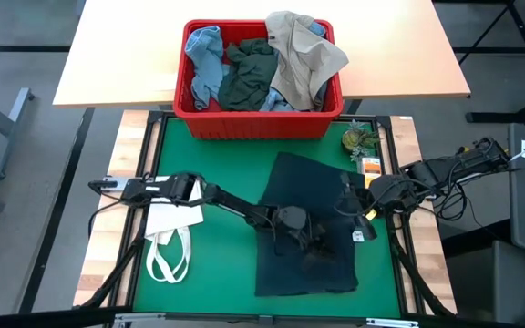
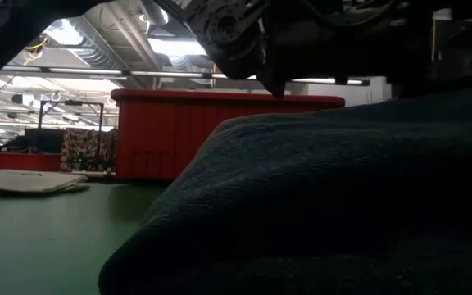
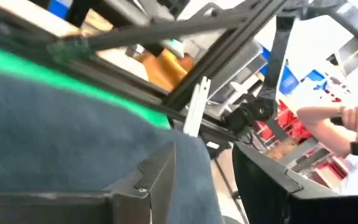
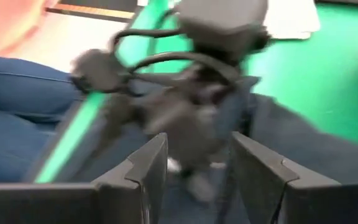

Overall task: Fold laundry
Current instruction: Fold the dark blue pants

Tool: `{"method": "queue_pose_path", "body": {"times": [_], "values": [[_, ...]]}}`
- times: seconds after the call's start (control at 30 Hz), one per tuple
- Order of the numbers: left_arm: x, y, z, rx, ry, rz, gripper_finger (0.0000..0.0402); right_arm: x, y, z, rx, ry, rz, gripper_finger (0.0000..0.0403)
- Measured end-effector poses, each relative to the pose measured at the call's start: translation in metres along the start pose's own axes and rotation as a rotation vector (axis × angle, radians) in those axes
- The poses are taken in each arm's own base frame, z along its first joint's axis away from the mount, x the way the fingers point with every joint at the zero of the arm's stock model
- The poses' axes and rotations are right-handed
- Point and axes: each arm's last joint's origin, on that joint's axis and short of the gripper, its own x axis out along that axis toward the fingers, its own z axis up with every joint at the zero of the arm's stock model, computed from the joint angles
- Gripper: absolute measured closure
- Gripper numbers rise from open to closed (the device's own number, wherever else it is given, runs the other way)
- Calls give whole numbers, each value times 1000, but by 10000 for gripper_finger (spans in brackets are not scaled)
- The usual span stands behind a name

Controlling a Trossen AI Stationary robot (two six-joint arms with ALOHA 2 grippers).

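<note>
Crowding dark garment [image 1: 303,228] (green mat [image 1: 217,264] beside): 2 hands.

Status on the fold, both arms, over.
Left gripper open over the navy jeans on the mat. Right gripper open alongside. More laundry in red bin. Tote bag lies apart.

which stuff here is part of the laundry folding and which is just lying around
Part of the job:
navy jeans spread on the green mat
light blue piece, dark green-grey piece and beige piece, all in the red bin

Just lying about:
white tote bag
small green item at the mat's corner
</note>
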Motion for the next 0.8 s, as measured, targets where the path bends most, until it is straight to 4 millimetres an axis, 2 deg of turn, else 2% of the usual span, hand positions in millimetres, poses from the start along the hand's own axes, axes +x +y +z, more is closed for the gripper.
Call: {"method": "queue_pose_path", "body": {"times": [0.1,0.23,0.47,0.67,0.8], "values": [[-7,-1,18,68,-21,-23,251,0,8,-2,44,16,61,230],[-21,-11,48,153,-22,-94,261,-1,22,-4,98,30,122,230],[-48,-13,88,181,33,-178,266,-6,47,-11,203,58,141,230],[-64,-15,100,223,136,-141,266,-12,66,-22,335,115,120,230],[-76,-19,100,276,235,-5,267,-14,74,-31,410,164,86,230]]}}
